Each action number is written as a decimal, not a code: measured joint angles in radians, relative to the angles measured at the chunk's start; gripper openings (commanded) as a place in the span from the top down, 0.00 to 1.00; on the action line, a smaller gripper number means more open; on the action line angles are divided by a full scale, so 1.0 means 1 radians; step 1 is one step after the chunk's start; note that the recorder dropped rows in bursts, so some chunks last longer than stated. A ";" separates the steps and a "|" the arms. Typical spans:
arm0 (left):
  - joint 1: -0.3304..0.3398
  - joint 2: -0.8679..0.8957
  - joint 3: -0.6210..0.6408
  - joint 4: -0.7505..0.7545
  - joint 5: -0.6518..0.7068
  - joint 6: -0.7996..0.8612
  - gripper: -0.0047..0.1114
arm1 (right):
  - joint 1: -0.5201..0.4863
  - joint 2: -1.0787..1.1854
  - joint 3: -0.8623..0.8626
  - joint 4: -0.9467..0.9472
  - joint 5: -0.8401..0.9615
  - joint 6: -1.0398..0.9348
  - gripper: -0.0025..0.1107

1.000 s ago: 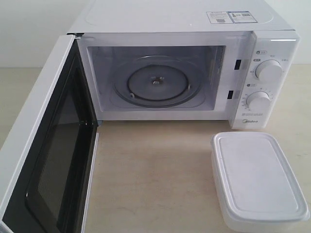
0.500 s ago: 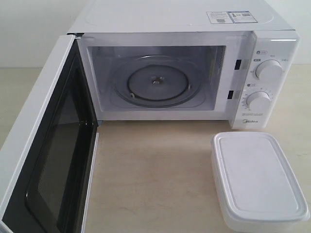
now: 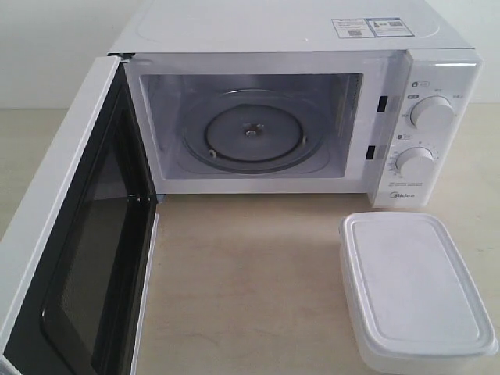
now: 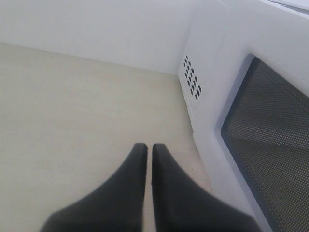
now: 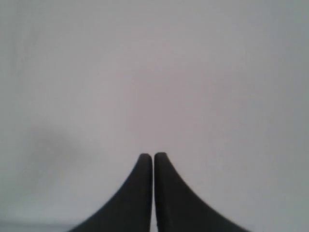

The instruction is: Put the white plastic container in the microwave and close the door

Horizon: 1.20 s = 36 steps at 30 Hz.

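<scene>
Only my right pincer has moved in the last second: the white plastic container (image 3: 418,293) sits on the counter (image 3: 242,281) before the microwave (image 3: 234,27) knobs (image 3: 432,113), the door (image 3: 55,226) gapes open, and my left pincer (image 4: 148,150) and right pincer (image 5: 153,157) are both closed and empty, so the pickup is yet to start.

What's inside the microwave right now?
Only the glass turntable lies in the open microwave, a small hub at its centre. The white plastic container stands outside on the counter, lid on. The cavity's ceiling is hidden behind the front frame.
</scene>
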 measured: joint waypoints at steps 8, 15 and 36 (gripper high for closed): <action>0.000 0.000 0.000 0.000 0.000 0.000 0.92 | 0.000 0.222 0.055 -0.200 0.160 0.151 0.98; 0.000 0.000 0.000 0.000 0.000 0.000 0.92 | 0.000 0.237 0.226 -0.217 0.222 0.287 0.98; 0.000 0.000 0.000 0.000 0.000 0.000 0.92 | -0.068 0.257 0.403 -0.323 0.006 0.575 0.98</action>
